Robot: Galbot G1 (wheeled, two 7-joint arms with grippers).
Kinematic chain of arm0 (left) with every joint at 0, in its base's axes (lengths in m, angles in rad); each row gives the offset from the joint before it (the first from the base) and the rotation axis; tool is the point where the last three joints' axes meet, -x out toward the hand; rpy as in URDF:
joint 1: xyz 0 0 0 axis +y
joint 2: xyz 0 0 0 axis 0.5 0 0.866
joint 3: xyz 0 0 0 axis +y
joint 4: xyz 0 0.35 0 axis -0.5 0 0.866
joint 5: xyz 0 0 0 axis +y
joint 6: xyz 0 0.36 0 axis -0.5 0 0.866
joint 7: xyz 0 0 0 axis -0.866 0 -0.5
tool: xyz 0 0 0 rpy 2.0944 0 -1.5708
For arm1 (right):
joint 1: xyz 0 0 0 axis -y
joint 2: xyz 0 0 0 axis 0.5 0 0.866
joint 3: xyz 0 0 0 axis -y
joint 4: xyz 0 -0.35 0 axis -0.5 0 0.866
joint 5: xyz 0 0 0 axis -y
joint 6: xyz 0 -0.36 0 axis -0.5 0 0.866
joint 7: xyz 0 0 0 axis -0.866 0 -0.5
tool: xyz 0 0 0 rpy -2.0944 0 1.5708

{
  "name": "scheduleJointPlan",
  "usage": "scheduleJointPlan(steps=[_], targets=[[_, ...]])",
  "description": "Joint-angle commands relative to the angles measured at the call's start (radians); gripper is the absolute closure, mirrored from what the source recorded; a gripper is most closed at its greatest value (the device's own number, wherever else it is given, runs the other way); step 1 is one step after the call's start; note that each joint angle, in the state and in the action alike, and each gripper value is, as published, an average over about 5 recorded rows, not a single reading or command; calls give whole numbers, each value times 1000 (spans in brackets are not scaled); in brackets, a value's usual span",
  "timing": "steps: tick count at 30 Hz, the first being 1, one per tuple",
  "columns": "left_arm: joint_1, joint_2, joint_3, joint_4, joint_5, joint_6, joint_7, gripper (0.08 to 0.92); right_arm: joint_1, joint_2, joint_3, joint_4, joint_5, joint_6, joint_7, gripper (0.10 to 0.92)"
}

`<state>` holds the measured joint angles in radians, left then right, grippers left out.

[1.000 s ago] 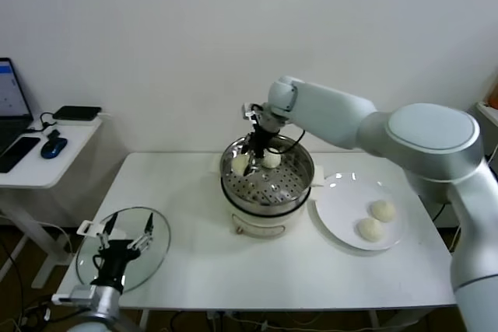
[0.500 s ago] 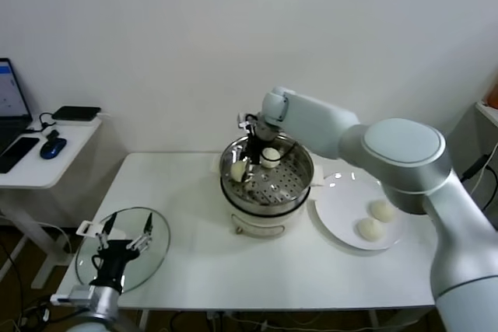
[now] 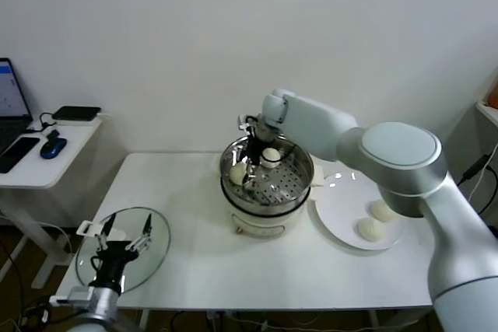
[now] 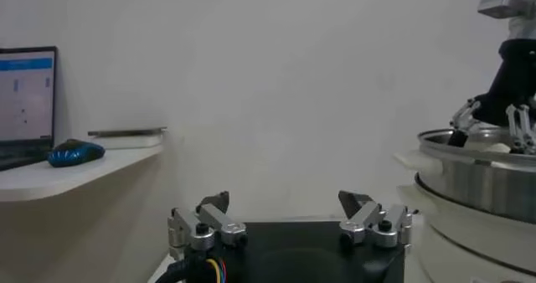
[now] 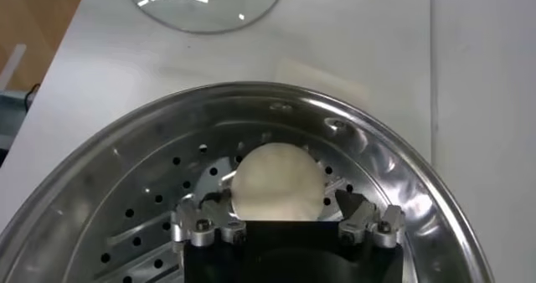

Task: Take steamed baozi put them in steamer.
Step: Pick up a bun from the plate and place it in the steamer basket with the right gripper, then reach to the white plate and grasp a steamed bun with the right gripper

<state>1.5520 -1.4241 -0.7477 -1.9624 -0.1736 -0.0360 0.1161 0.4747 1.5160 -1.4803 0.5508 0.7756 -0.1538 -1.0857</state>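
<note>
White desk (image 3: 202, 270), bare front. Right gripper (image 3: 250, 162) spread open inside steamer (image 3: 299, 184) by left rim, astride a baozi (image 5: 277, 182), wrist cam only. Left gripper (image 4: 291, 224) open over glass lid (image 3: 159, 242), near desk's left edge.

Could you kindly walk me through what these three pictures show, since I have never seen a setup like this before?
This is a two-armed robot, and each arm ends in a gripper. The wide picture is taken from its head, looking down at a white table. The other two come from cameras on its wrists.

On the table stands a steel steamer with two steamed baozi inside. To its right a white plate holds two more buns. A glass lid lies at the near left corner.

The right gripper reaches into the steamer. Its own camera shows the jaws open on either side of a bun resting on the perforated floor, so it is not gripping it.

The left gripper waits over the lid, open and empty. A side desk carries a laptop.
</note>
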Motion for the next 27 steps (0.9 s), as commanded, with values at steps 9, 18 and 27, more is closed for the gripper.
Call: scheduleJointPlan(steps=[9, 18, 27], targets=[[8, 10, 9, -2, 0, 2, -1, 177, 338, -299, -187, 492, 135, -1, -16, 203], [12, 7, 23, -5, 11, 2, -1, 177, 467, -622, -281, 715, 68, -9, -18, 203], [19, 2, 32, -7, 24, 4, -1, 177, 326, -895, -191, 726, -272, 46, -40, 203]])
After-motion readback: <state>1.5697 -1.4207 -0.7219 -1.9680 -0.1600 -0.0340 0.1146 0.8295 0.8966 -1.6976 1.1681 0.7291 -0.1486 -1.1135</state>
